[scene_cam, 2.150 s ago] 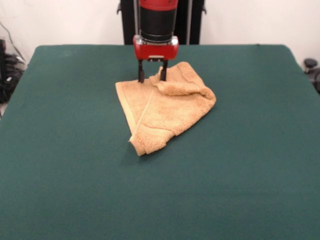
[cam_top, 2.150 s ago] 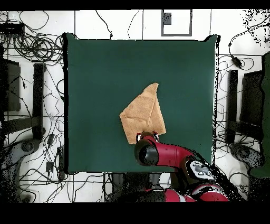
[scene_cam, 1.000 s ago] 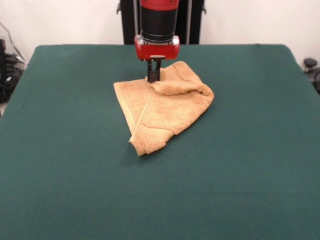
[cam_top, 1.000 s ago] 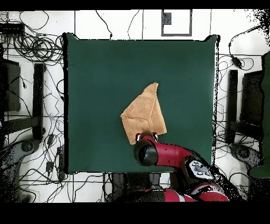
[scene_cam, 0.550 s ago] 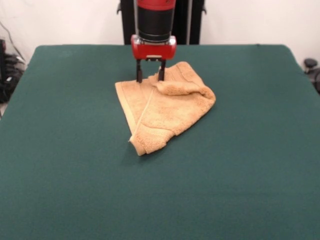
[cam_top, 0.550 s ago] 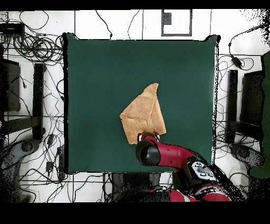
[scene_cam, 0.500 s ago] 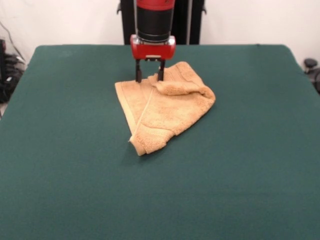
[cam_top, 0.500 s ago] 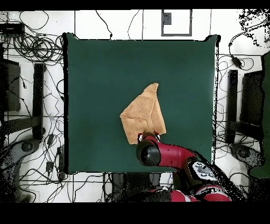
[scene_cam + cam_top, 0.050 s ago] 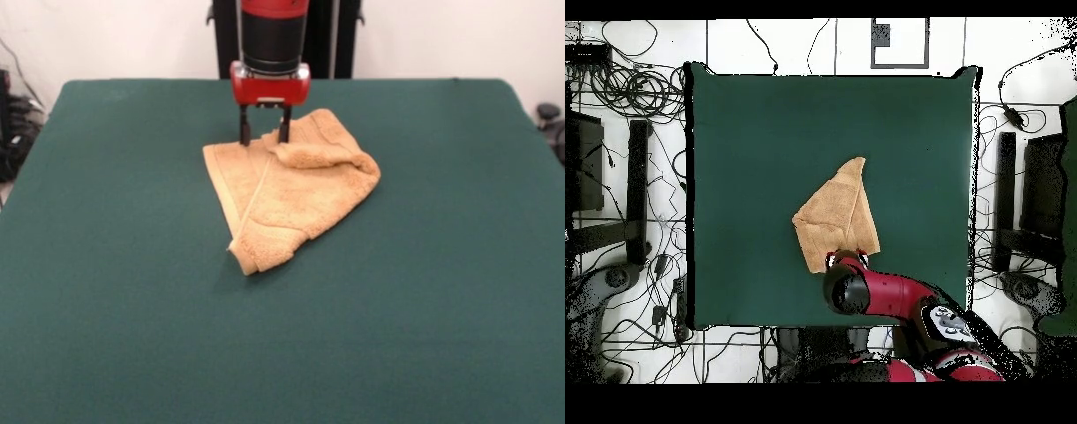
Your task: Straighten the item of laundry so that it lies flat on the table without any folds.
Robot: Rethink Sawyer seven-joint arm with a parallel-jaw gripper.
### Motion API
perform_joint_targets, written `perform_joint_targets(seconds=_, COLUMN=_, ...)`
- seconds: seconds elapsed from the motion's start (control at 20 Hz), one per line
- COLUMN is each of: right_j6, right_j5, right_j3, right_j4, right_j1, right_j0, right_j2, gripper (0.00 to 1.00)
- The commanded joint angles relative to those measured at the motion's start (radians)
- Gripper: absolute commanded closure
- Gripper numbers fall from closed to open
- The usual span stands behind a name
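Observation:
The item of laundry [image 9: 291,190] is a tan-orange towel lying folded over itself in a rough triangle on the green table [image 9: 106,291]; in the overhead view the towel [image 9: 837,215] lies a little toward the robot's side of the table's [image 9: 745,130] middle. A thick fold bulges along its far right part. My gripper [image 9: 264,140] stands open and upright over the towel's far edge, its two dark fingers apart with their tips at the cloth, holding nothing. In the overhead view the red arm [image 9: 865,290] covers the gripper.
Cables, stands and dark equipment [image 9: 625,200] surround the table on the floor. A black pedestal [image 9: 344,35] rises behind the table's far edge.
A second ago the fingers were already open over the towel's far edge; they have since stayed open. The towel has barely shifted.

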Motion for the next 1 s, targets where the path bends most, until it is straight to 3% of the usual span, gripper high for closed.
perform_joint_targets(seconds=0.05, right_j6=0.189, right_j5=-0.029, right_j3=-0.006, right_j4=0.032, right_j1=0.023, right_j0=0.04, right_j2=0.054, gripper=0.0)
perform_joint_targets(seconds=0.75, right_j6=0.217, right_j5=-0.154, right_j3=-0.063, right_j4=0.054, right_j1=0.169, right_j0=0.088, right_j2=0.024, gripper=0.0)
perform_joint_targets(seconds=1.0, right_j6=0.225, right_j5=-0.16, right_j3=-0.067, right_j4=0.074, right_j1=0.173, right_j0=0.11, right_j2=0.018, gripper=0.0)
